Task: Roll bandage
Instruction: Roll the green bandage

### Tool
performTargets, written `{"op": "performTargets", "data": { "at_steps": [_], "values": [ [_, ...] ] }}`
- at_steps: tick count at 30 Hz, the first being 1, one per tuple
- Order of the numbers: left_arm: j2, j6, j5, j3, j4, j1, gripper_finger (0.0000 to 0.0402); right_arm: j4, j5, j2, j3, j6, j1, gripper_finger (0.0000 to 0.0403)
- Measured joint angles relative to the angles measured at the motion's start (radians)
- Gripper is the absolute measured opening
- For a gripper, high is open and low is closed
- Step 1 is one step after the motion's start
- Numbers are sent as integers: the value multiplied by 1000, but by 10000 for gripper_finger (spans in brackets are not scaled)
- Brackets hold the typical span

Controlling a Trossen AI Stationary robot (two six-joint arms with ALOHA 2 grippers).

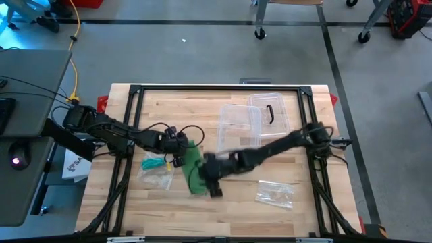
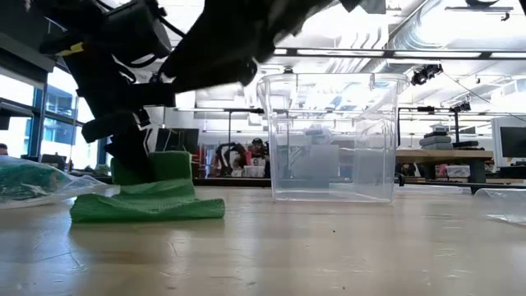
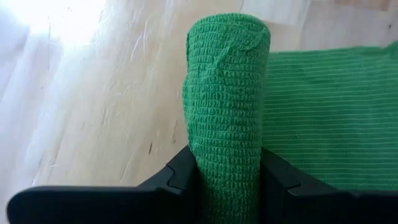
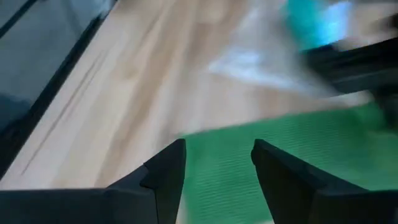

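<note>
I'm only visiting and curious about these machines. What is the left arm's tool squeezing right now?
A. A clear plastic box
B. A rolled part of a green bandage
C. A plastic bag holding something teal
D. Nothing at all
B: in the left wrist view the left tool has a dark finger on each side of the rolled green bandage, whose unrolled part lies flat on the wooden table.

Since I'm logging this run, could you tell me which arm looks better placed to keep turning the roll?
Left, probably: the left gripper is shut on the green bandage roll, while the right gripper hovers open over the flat tail.
</note>
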Motion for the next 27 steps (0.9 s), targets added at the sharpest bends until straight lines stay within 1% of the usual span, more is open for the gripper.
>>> {"op": "performTargets", "data": {
  "at_steps": [4,5,6,9,10,11,12,14,17,19,21,23,25,27],
  "values": [
    [0,1,-42,0,-12,-19,94,-42,7,-75,0,18,-89,177],
    [0,1,-54,0,-15,-19,94,-59,-7,-88,0,24,-109,174],
    [0,0,-63,0,-18,-19,94,-76,-47,-98,0,26,-130,170],
    [0,1,-72,0,-19,-19,94,-128,-266,-108,0,13,-174,159],
    [0,1,-73,0,-19,-19,94,-135,-320,-106,0,-3,-177,155],
    [0,1,-73,0,-21,-18,94,-144,-328,-106,0,-10,-172,151],
    [0,1,-73,0,-21,-18,94,-154,-292,-106,0,-8,-165,146],
    [0,1,-73,0,-22,-18,94,-198,-147,-112,1,18,-152,138],
    [0,1,-72,0,-20,-18,94,-327,15,-131,1,77,-151,130],
    [0,1,-70,0,-16,-18,94,-422,71,-147,1,131,-155,126],
    [1,1,-68,0,-6,-18,94,-562,124,-179,0,175,-156,123],
    [1,1,-67,0,2,-18,94,-673,199,-219,0,205,-154,120],
    [1,3,-66,0,26,-18,94,-697,249,-253,0,190,-151,118],
    [1,14,-52,0,53,-18,94,-624,253,-279,0,142,-154,118]
  ]
}}
